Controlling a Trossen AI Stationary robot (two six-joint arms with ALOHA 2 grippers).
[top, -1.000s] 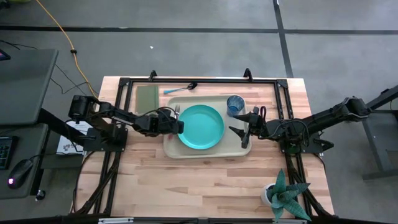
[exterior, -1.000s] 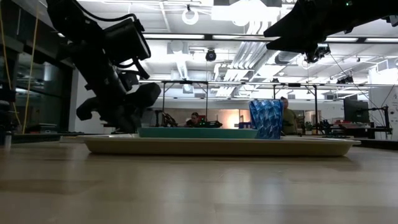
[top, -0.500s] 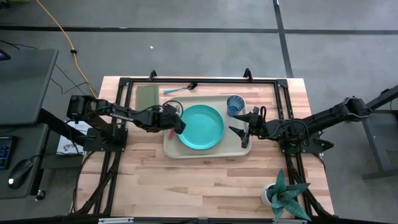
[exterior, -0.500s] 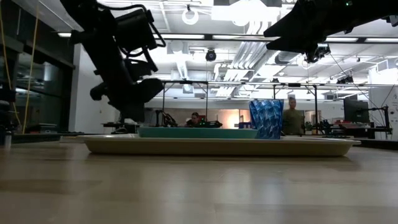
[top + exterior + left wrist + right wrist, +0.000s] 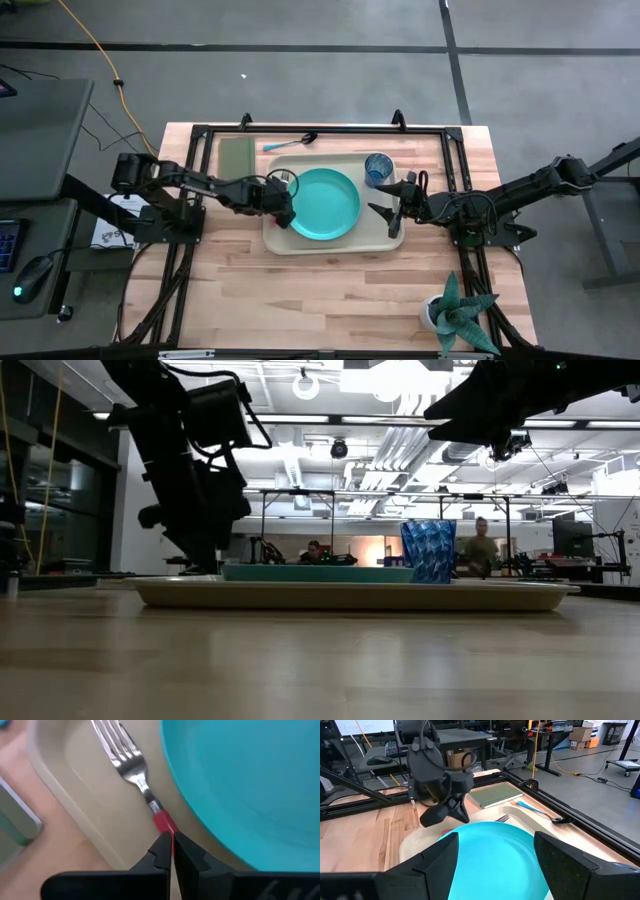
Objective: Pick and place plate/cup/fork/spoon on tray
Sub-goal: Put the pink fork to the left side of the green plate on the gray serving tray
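We see the left gripper (image 5: 171, 851) with fingers pinched on the fork (image 5: 131, 767), which lies in the tray (image 5: 278, 240) beside the plate (image 5: 322, 203), the right gripper (image 5: 385, 212) spread wide above the tray's right edge.

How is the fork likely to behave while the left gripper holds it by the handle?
The fork looks rigid, so it shouldn't droop. Pinched only on the red handle by the left gripper, it may pivot. Lying flat, it shouldn't roll.
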